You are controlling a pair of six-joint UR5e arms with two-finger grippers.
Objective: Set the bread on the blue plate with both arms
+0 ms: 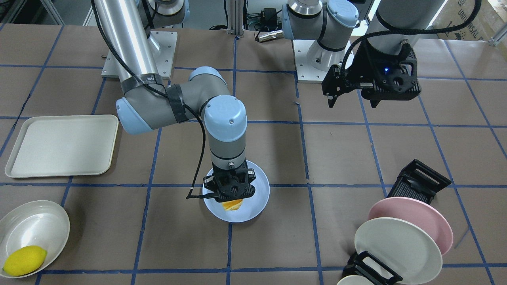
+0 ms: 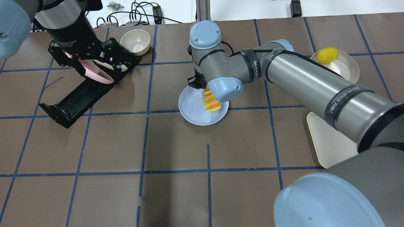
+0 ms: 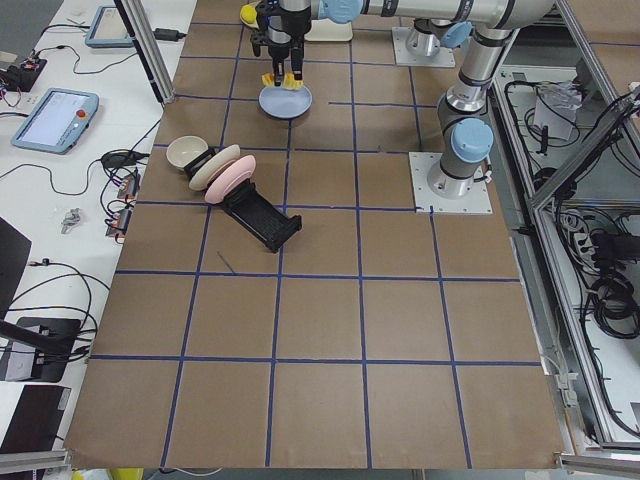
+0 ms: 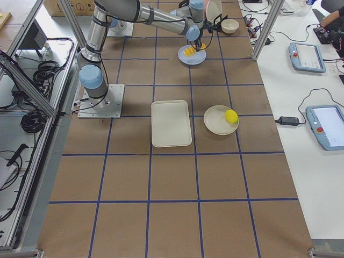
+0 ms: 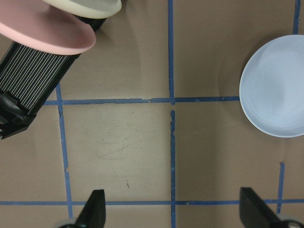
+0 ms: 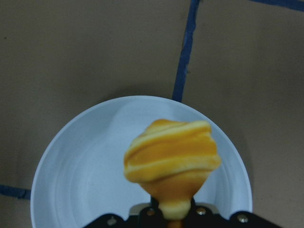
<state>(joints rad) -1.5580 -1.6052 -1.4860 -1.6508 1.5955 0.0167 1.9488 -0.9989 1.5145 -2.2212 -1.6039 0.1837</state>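
My right gripper (image 1: 231,197) is shut on the bread (image 1: 232,204), a ridged orange and cream loaf. It hangs end-down over the blue plate (image 1: 255,206). In the right wrist view the bread (image 6: 171,156) points down at the plate's (image 6: 80,166) middle. I cannot tell whether they touch. The overhead view shows the bread (image 2: 210,102) over the plate's (image 2: 192,108) right half, with the wrist hiding the fingers. My left gripper (image 1: 352,103) is open and empty, raised well off to the side of the plate. Its wrist view (image 5: 173,213) shows the plate (image 5: 275,92) ahead.
A black rack (image 1: 420,182) holds a pink plate (image 1: 420,217) and a cream plate (image 1: 396,249), well below my left gripper and off to its side. A cream tray (image 1: 59,144) and a bowl (image 1: 39,221) holding a lemon (image 1: 23,259) lie on my right arm's side. A small bowl (image 2: 135,41) stands by the rack.
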